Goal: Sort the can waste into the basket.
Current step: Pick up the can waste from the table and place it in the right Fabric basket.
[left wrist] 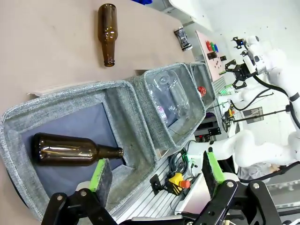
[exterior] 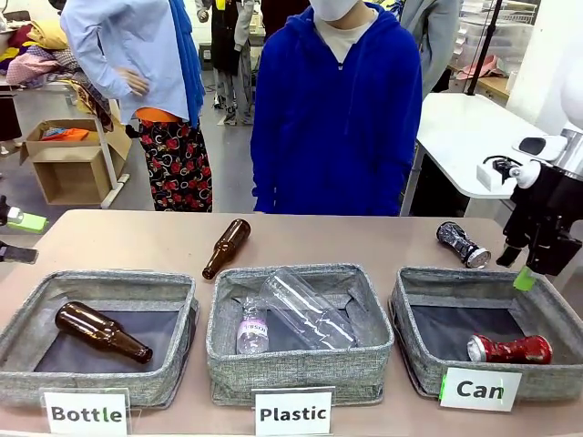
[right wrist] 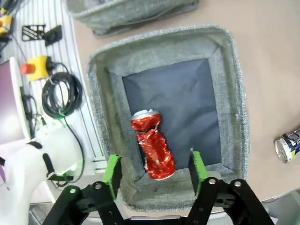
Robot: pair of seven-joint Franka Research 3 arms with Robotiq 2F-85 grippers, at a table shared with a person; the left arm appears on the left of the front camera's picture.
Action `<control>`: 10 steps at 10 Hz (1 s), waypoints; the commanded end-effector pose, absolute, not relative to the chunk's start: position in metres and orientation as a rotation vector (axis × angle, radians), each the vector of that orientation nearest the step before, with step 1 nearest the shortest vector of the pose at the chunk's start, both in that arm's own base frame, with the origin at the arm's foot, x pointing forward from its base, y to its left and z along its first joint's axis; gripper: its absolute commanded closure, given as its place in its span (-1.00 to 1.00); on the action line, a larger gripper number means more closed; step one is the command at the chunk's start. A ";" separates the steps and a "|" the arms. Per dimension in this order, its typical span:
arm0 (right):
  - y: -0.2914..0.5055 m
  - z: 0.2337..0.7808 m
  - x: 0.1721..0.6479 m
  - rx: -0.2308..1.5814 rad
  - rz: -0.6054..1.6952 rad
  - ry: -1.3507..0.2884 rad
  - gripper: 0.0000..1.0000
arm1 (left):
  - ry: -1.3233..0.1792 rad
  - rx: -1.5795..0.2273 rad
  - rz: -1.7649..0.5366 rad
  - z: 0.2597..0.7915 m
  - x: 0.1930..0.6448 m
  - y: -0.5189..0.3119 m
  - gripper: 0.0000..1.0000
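Observation:
The crushed red can lies on the dark floor of the grey basket labelled "Can", near its front right corner. The dark can with a shiny end lies on the table behind that basket. My right gripper hangs open and empty over the basket's right rear rim. In the right wrist view the red can lies between and below its open fingers, and the dark can is off at the right edge. My left gripper stands open and empty at the table's far left.
A "Bottle" bin holds a brown glass bottle. The middle "Plastic" bin holds clear plastic bottles. Another brown bottle lies on the table behind them. A person in a blue hoodie stands at the far side.

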State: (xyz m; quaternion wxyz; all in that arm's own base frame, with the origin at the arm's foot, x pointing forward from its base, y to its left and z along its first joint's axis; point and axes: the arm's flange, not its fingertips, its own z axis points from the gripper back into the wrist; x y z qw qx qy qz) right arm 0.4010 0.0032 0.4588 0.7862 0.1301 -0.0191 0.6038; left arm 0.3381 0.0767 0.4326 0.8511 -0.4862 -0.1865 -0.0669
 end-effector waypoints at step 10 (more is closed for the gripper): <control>-0.046 0.481 0.393 1.445 -0.058 -0.358 -1.00 | -0.397 -1.046 -0.129 0.435 0.337 0.073 -1.00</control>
